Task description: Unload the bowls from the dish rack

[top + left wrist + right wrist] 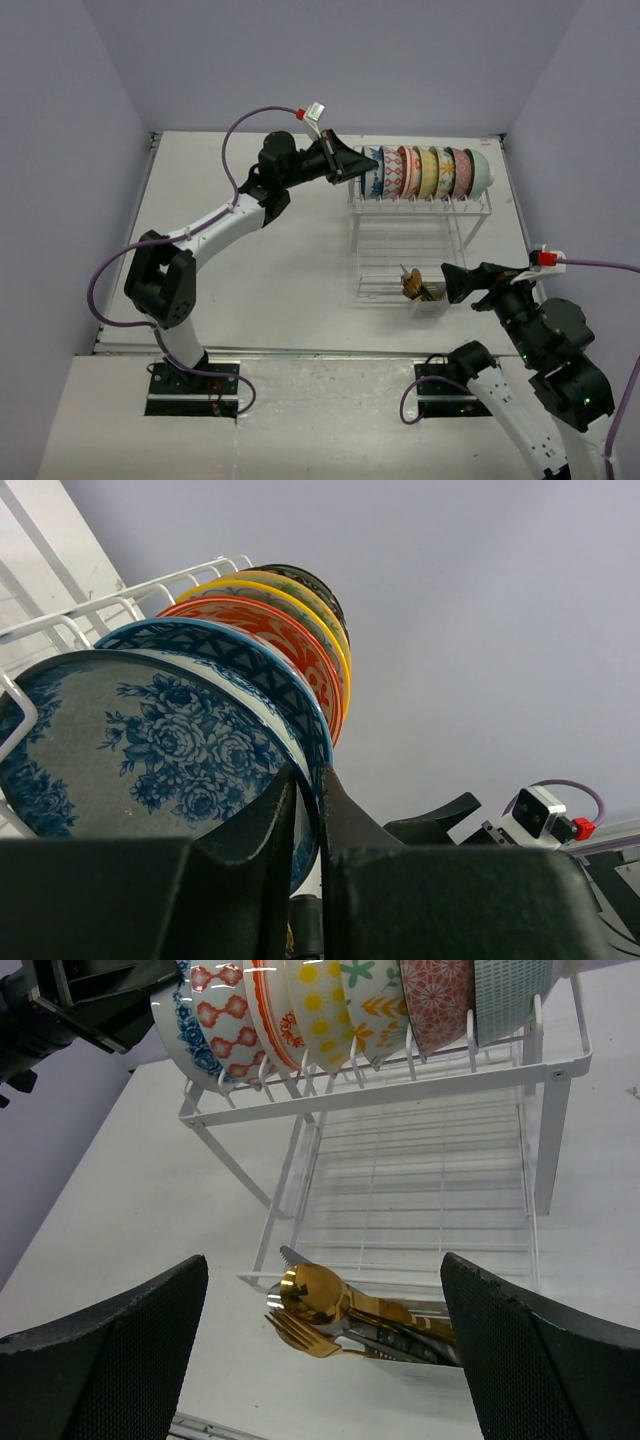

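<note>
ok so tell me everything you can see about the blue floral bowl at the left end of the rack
The blue floral bowl looks like glossy ceramic: blue roses on a grey-speckled inside, white outside with blue motifs. It stands on edge, opening facing left, in the end slot of the top tier of the dish rack, first in the row, with the next bowl close behind. The left hand pinches its rim, one finger inside and one outside.

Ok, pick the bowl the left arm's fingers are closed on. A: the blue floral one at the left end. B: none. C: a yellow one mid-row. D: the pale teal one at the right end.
A: the left fingers pinch the rim of the blue floral bowl, first in the row on the dish rack.
</note>
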